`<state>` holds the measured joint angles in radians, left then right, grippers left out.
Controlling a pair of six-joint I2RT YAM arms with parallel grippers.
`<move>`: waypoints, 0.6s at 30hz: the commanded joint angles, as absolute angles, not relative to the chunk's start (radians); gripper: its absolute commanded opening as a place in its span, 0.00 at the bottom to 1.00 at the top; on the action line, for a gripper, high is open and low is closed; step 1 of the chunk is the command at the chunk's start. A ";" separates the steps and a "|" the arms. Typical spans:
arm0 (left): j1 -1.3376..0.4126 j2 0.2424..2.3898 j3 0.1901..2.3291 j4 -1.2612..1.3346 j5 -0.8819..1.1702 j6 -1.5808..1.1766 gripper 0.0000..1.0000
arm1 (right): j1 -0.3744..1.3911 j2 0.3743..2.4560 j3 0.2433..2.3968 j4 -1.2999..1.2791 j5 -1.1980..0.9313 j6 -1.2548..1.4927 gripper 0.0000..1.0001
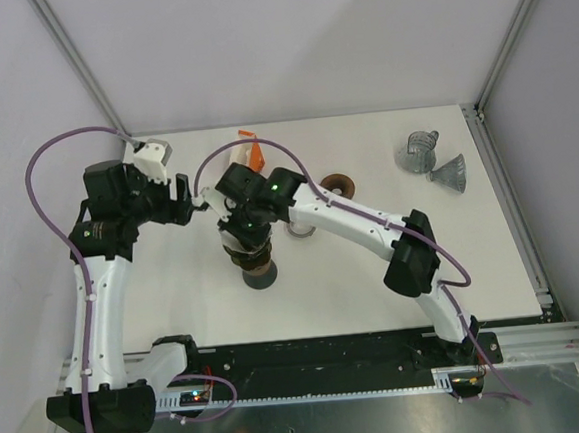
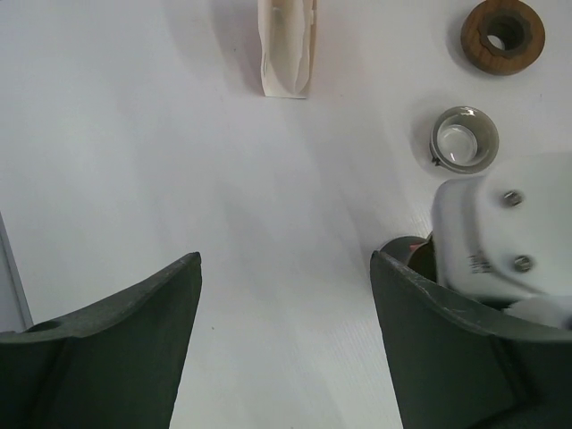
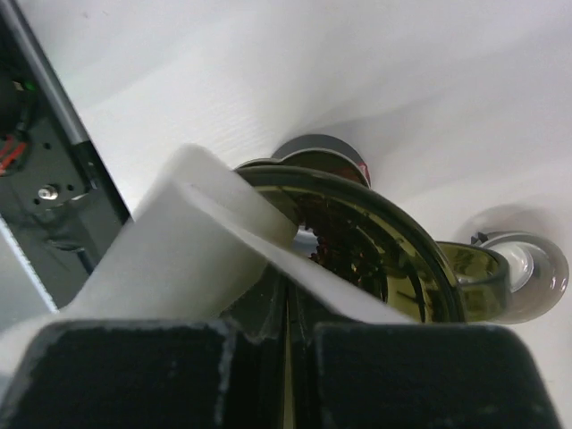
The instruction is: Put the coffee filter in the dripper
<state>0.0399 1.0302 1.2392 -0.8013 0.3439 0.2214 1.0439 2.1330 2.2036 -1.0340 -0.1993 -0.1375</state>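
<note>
Right gripper [image 3: 286, 353] clamped on coffee filter [image 3: 170, 250], mid-frame over dripper [image 3: 375, 241] rim; left gripper [image 2: 284, 268] wide open, empty.

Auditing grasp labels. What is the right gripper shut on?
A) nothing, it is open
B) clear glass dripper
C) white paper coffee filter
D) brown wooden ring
C. In the right wrist view, the right gripper has its fingers closed together on the white paper coffee filter, holding it over the rim of the dark translucent dripper.
</note>
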 commanded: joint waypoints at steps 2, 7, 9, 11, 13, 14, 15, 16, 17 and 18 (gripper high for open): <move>0.059 1.032 1.244 -0.774 0.347 0.240 0.81 | 1.075 2.183 2.250 -1.090 -0.097 -0.170 0.00; 0.059 1.034 1.243 -0.773 0.355 0.237 0.81 | 1.077 2.223 2.271 -1.116 -0.082 -0.169 0.00; 0.060 1.036 1.241 -0.772 0.356 0.236 0.81 | 1.079 2.234 2.281 -1.125 -0.080 -0.168 0.00; 0.060 1.035 1.238 -0.771 0.361 0.237 0.81 | 1.081 2.242 2.294 -1.133 -0.078 -0.166 0.00; 0.060 1.037 1.234 -0.771 0.365 0.236 0.81 | 1.083 2.245 2.314 -1.138 -0.077 -0.164 0.00; 0.060 1.037 1.233 -0.771 0.371 0.231 0.80 | 1.082 2.245 2.327 -1.139 -0.078 -0.164 0.00; 0.060 1.037 1.232 -0.772 0.377 0.226 0.80 | 1.082 2.244 2.338 -1.138 -0.080 -0.163 0.00; 0.059 1.035 1.232 -0.772 0.386 0.221 0.79 | 1.082 2.243 2.354 -1.138 -0.082 -0.164 0.00; 0.059 1.031 1.233 -0.773 0.398 0.213 0.79 | 1.082 2.240 2.370 -1.135 -0.083 -0.163 0.00; 0.060 1.026 1.232 -0.775 0.428 0.206 0.77 | 1.083 2.235 2.380 -1.132 -0.084 -0.163 0.00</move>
